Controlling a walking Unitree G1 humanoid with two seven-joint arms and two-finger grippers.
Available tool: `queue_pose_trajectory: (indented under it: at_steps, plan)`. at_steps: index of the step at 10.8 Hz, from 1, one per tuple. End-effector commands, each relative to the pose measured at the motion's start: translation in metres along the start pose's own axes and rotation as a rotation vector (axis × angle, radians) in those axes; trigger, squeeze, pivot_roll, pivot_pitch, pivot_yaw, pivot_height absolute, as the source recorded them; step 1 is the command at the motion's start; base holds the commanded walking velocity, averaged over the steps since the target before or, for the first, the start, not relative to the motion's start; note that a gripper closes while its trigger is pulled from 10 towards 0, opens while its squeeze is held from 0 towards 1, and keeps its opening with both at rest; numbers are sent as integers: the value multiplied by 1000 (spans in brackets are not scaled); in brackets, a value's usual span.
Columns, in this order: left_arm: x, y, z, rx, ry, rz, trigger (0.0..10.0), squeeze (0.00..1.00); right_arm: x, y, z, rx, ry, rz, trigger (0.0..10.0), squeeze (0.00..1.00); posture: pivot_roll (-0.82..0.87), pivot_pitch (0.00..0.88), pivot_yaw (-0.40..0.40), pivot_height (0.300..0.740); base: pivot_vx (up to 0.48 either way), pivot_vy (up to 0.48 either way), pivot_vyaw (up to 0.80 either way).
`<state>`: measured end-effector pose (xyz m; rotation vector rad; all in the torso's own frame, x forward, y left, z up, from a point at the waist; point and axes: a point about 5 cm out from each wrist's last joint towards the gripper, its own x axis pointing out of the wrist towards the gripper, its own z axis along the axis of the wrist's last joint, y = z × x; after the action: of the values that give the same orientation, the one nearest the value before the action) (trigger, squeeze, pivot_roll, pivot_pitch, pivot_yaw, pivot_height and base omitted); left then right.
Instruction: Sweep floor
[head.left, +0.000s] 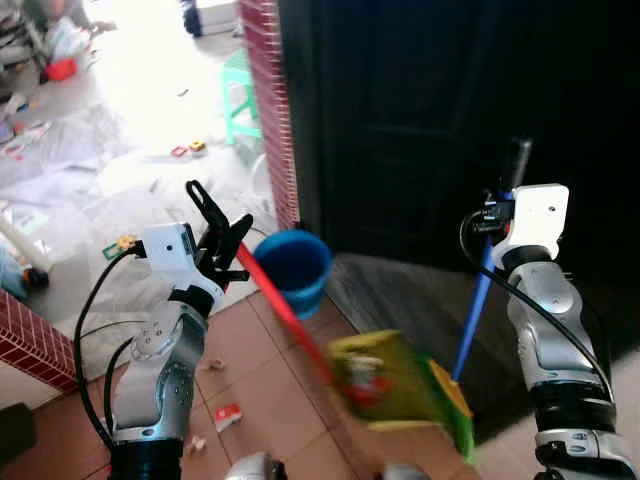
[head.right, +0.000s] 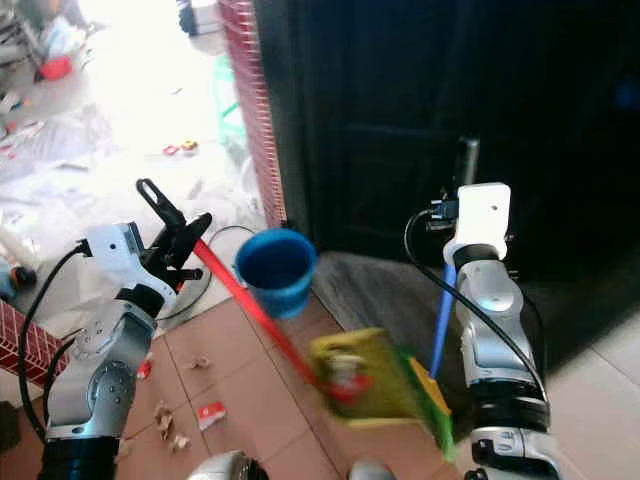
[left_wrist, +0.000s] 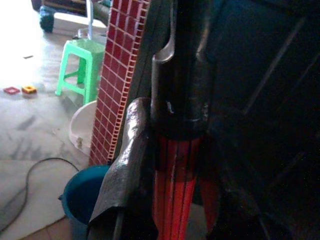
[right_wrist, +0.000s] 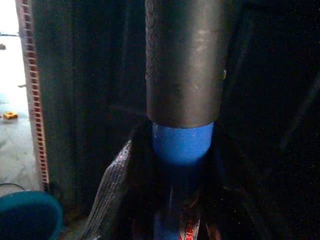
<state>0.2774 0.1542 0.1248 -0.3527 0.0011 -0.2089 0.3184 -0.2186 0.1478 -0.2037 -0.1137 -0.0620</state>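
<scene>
One blue bucket (head.left: 292, 268), one green stool (head.left: 240, 95), one red-handled dustpan (head.left: 385, 380), one blue-handled broom (head.left: 482, 290).

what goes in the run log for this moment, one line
left gripper: shut on red handle | right gripper: shut on blue handle | dustpan: raised, blurred | blue bucket: by brick pillar | paper scraps: on tiles

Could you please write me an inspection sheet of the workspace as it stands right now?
Surface: terracotta tile floor, with a pale concrete floor beyond.
Job's things: red-handled dustpan, yellow-green and blurred; blue-handled broom with a black grip.
Clutter: paper scraps on the tiles; small toys on the concrete.
Grippers: left pincer shut on the dustpan handle; right pincer shut on the broom handle.
Cables: black cable lying on the floor by the blue bucket.
Surroundings: red brick pillar, dark door, green stool.
</scene>
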Motion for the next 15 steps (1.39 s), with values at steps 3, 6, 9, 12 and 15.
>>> queue_pose_trajectory:
  at_steps: [3,6,9,12,15]
  plan:
    - [0,6,16,36,-63,25,10000,0,3,11,11,15,-56,31,10000,0,-97,0,41,740,96,222,0]
    - [3,-1,29,24,-105,9,10000,0,2,13,8,8,-47,36,10000,0,-92,0,40,740,0,0,0]
    - [3,5,53,47,-183,50,10000,0,1,15,4,5,-37,44,10000,0,-83,0,39,740,0,0,0]
    - [10,-5,79,37,-246,-13,10000,0,1,19,3,1,-35,61,10000,0,-77,0,41,740,0,0,0]
    - [12,-13,95,1,-279,-62,10000,0,1,20,1,-3,-31,68,10000,0,-73,0,41,740,0,0,0]
